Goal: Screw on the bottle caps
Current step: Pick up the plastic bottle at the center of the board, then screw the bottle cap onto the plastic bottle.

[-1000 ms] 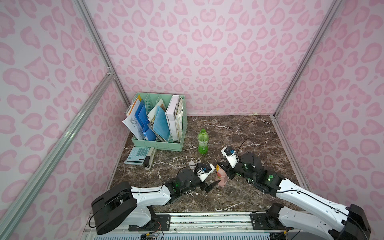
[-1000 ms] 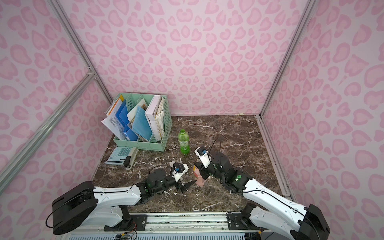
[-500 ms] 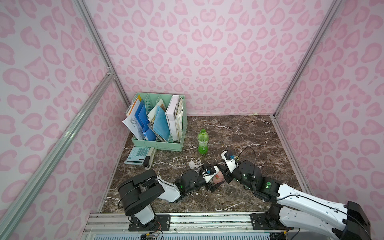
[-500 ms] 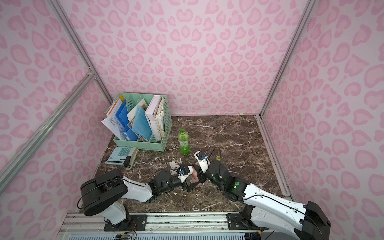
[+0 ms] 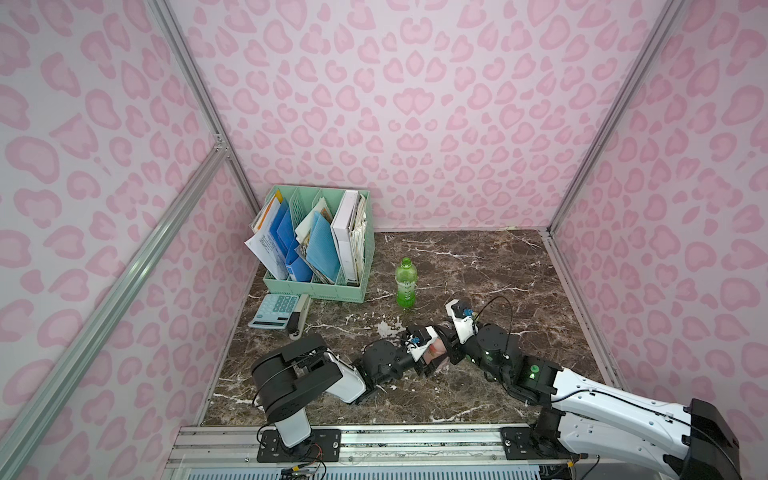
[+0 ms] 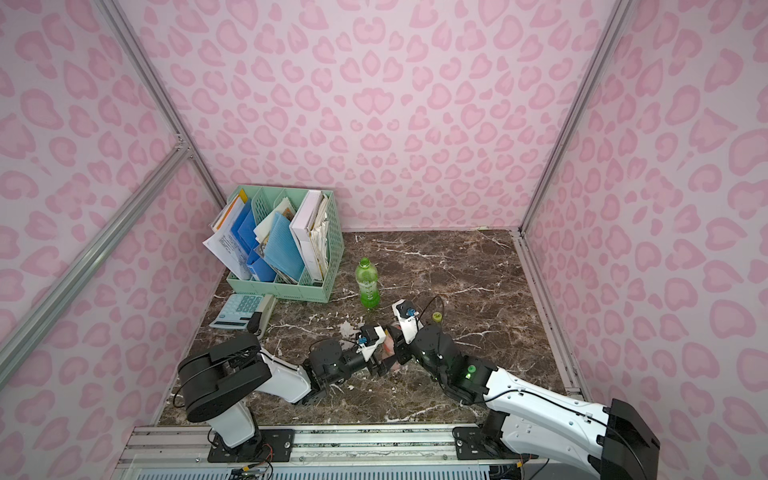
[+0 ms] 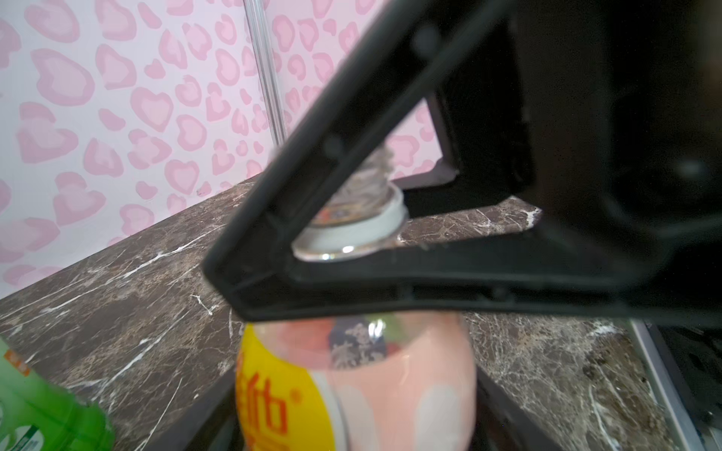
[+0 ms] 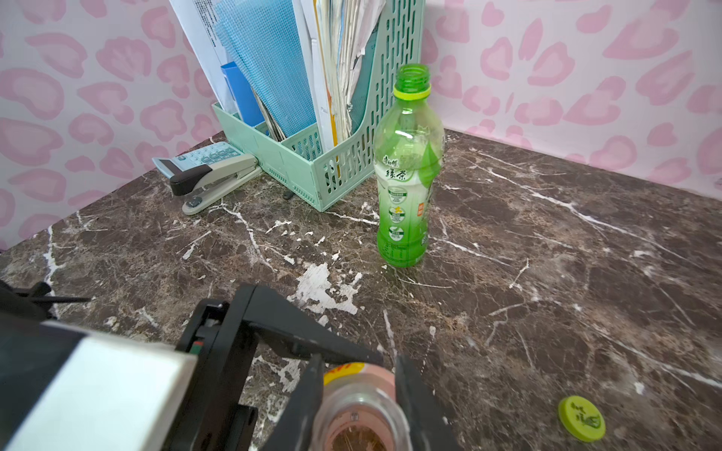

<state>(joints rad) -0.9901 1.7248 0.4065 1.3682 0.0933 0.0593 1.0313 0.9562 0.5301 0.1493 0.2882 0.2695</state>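
Note:
The pink bottle (image 5: 434, 352) (image 7: 390, 382), with a yellow label, stands upright at the front middle of the table, mouth open and uncapped. My left gripper (image 7: 355, 429) (image 5: 432, 360) is shut on its body, a finger against each side. My right gripper (image 8: 359, 390) (image 6: 397, 349) is shut on its neck, just above the white ring (image 7: 351, 230). The green bottle (image 5: 406, 286) (image 8: 406, 175) stands uncapped further back. A yellow-green cap (image 8: 581, 418) (image 6: 436, 316) lies on the marble, right of the grippers.
A mint file organiser (image 5: 320, 286) full of papers stands at the back left. A calculator (image 5: 276, 309) and a stapler (image 8: 211, 179) lie in front of it. Pink patterned walls close in the left, back and right.
My left arm has swung right up to the pink bottle and its jaws have closed in on the body. My right gripper has kept its hold on the neck.

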